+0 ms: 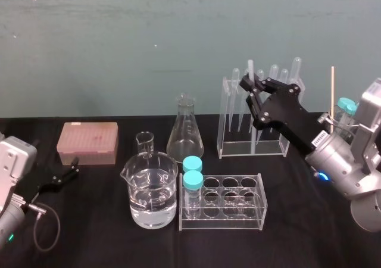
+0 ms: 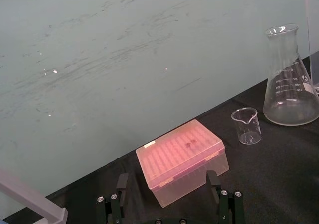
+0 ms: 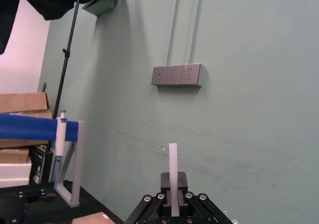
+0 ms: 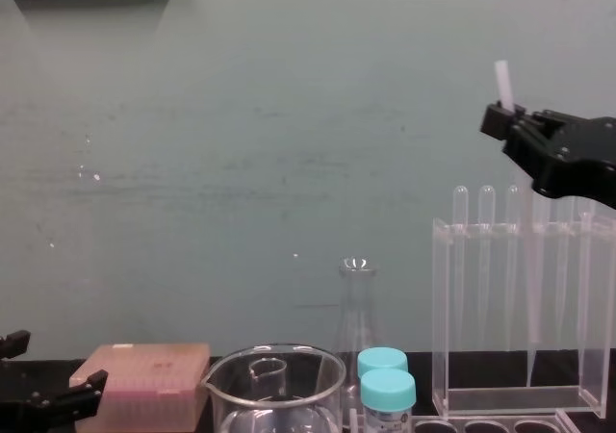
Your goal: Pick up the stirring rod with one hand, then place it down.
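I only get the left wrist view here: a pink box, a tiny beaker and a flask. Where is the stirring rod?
Observer: The right end effector is shut on the stirring rod, holding it upright.
Visitor: Upright where?
Observer: High up, above the clear rack of pipettes at the table's back right.
Visitor: Anything nearer the robot that I miss?
Observer: A big beaker of clear liquid, to the right of the parked left end effector.
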Controlling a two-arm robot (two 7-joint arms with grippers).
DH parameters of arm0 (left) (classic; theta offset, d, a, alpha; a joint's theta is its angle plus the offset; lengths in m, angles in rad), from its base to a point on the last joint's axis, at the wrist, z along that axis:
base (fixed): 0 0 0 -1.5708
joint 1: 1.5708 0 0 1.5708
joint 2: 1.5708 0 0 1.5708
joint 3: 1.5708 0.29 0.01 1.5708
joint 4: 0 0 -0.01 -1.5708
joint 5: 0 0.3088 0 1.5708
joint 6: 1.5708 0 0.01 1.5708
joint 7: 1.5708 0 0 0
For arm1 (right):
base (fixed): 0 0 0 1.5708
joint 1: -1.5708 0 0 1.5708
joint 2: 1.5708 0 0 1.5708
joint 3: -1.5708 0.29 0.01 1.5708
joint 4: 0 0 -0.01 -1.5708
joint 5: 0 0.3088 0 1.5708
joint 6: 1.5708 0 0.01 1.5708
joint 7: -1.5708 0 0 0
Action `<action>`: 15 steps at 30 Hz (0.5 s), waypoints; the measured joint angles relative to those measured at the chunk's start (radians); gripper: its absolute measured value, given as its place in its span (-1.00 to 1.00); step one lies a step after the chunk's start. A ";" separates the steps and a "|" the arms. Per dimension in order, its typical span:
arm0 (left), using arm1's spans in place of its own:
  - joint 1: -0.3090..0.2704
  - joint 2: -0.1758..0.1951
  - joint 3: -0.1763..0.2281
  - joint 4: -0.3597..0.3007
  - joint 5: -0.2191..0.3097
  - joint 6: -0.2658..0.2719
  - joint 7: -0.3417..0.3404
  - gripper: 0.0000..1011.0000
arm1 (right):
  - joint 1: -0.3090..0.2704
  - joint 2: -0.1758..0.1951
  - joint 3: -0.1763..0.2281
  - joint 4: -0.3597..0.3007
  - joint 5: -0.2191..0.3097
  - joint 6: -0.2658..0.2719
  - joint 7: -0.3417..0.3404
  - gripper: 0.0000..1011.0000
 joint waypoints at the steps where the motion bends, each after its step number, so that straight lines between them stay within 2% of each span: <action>1: 0.000 0.000 0.000 0.000 0.000 0.000 0.000 0.98 | -0.002 0.001 0.004 0.004 -0.001 -0.008 0.004 -0.86; 3: 0.000 0.000 0.000 0.000 0.000 0.000 0.000 0.98 | -0.007 0.003 0.014 0.019 -0.006 -0.023 0.013 -0.86; 8: 0.000 0.000 0.000 0.000 0.000 0.000 0.000 0.98 | -0.021 0.004 0.036 0.036 -0.009 -0.020 0.011 -0.86; 15: 0.000 0.000 0.000 0.000 0.000 0.000 0.000 0.98 | -0.019 0.004 0.033 0.035 -0.010 -0.020 0.011 -0.86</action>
